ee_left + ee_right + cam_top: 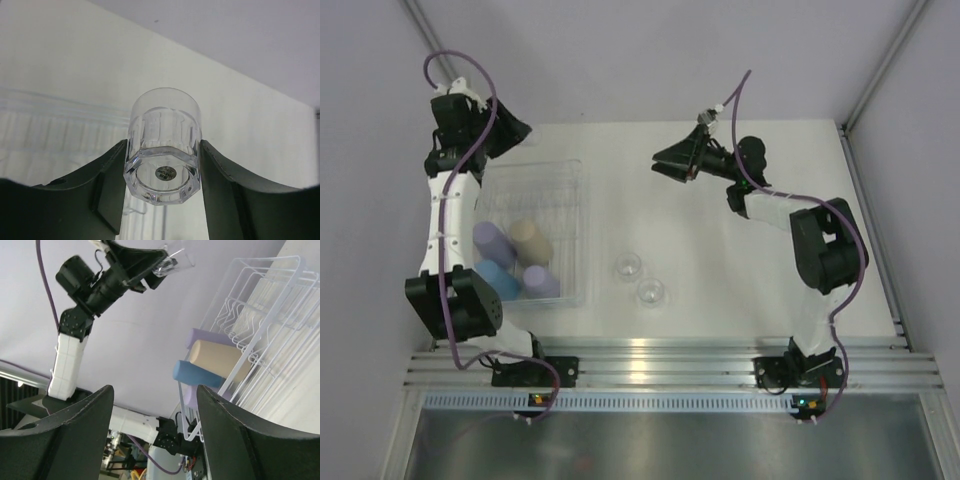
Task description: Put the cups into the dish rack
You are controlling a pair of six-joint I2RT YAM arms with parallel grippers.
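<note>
left pincer (164,152): tight on clear cup (165,112), by dish rack (576,215), ready to load | right pincer (155,410): part open, empty

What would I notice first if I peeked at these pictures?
A clear cup pinched in the left end effector fills its wrist camera's view. From above, four coloured tumblers lie bunched in the near end of the dish rack. Two more clear cups sit on the table beside the rack.
</note>
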